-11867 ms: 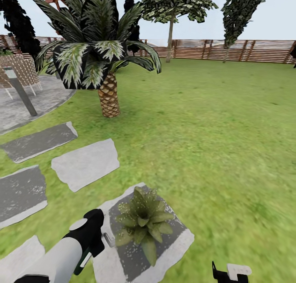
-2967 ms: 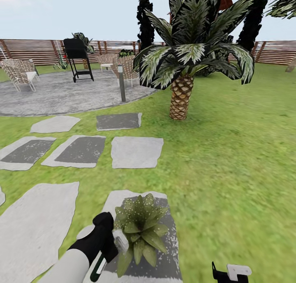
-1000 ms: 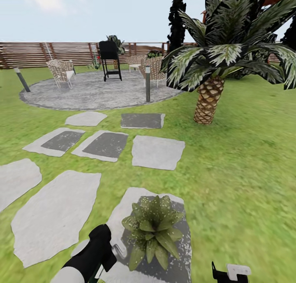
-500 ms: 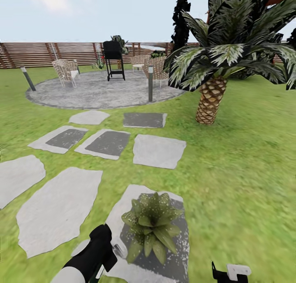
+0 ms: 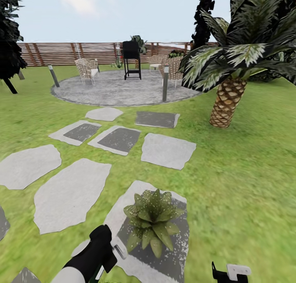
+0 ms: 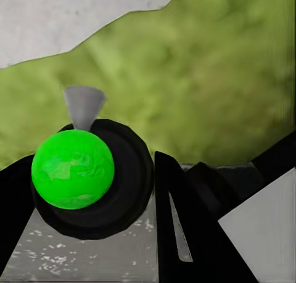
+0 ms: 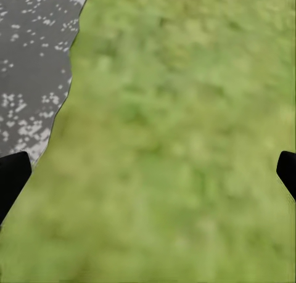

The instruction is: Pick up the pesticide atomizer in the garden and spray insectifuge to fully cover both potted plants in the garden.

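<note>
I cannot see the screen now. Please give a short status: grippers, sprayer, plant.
Left gripper shut on dark green-bodied pesticide atomizer. Right gripper open, over grass. White-speckled potted plant on grey stepping stone, beside atomizer nozzle. Nothing between.

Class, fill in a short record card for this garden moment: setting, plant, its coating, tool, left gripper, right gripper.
setting: lawn with stepping stones
plant: potted plant on a grey stone
coating: white specks of insectifuge on the leaves
tool: pesticide atomizer, nozzle beside the plant
left gripper: shut on the atomizer
right gripper: open, above grass

Lawn, stepping stones, round patio, slatted fence.
</note>
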